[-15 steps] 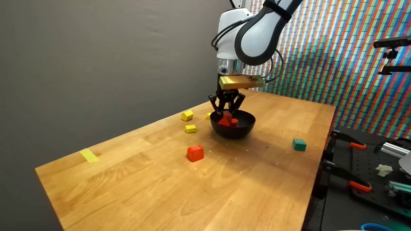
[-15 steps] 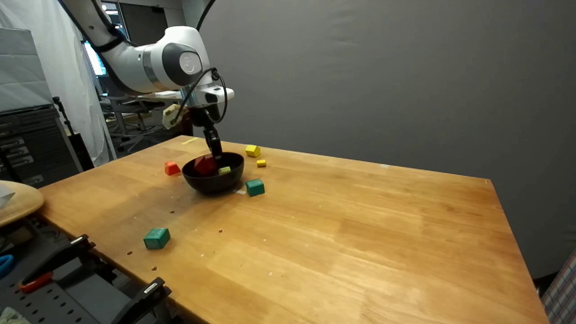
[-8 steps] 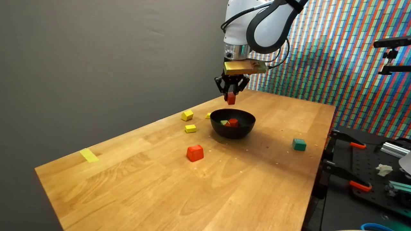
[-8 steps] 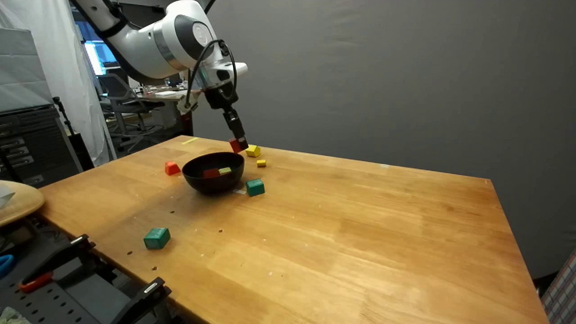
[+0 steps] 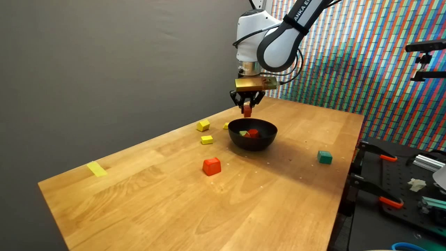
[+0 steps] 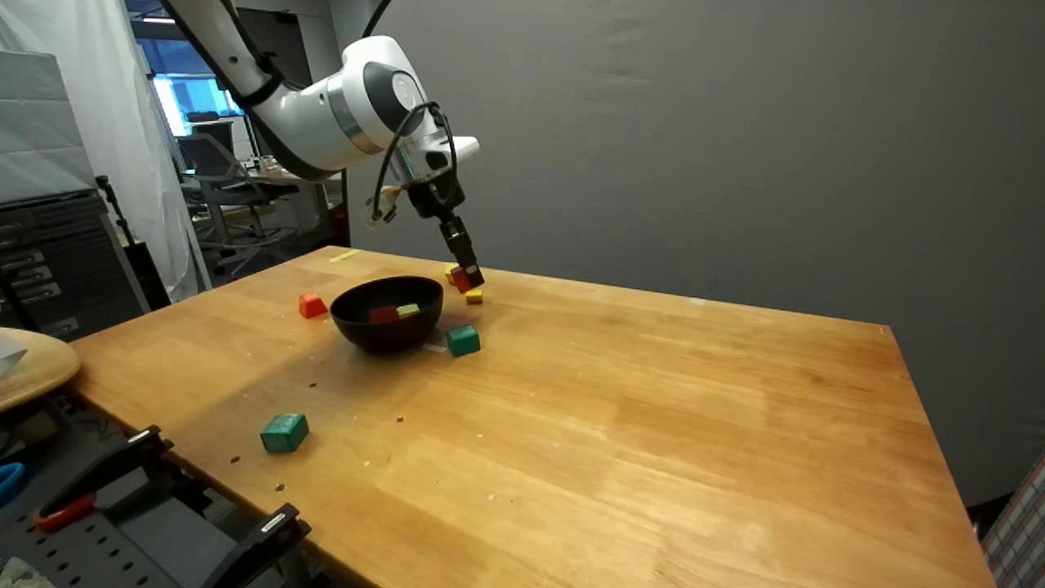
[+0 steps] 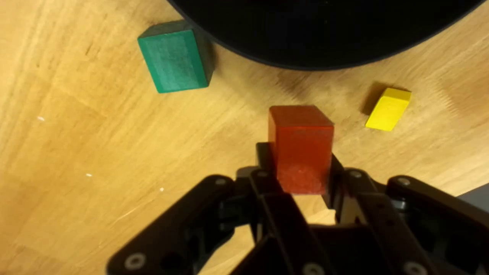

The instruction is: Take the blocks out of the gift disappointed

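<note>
Gripper (image 7: 300, 166): pinching a red block (image 6: 460, 280) | location: above the wooden table (image 6: 571, 408), just outside the black bowl (image 6: 384, 337) | orientation: red block tilted in an exterior view; in the wrist view its longer edges run toward the black bowl's rim

In both exterior views a grey wall (image 5: 122, 76) stands along a long edge of the table (image 5: 156, 212). A multicoloured wall (image 5: 348, 69) rises beyond a short edge. Past the opposite one come a white curtain (image 6: 114, 114), a drawer cabinet (image 6: 65, 265) and an office chair (image 6: 211, 159); the blue-white glow (image 6: 200, 94) there may be a window.
</note>
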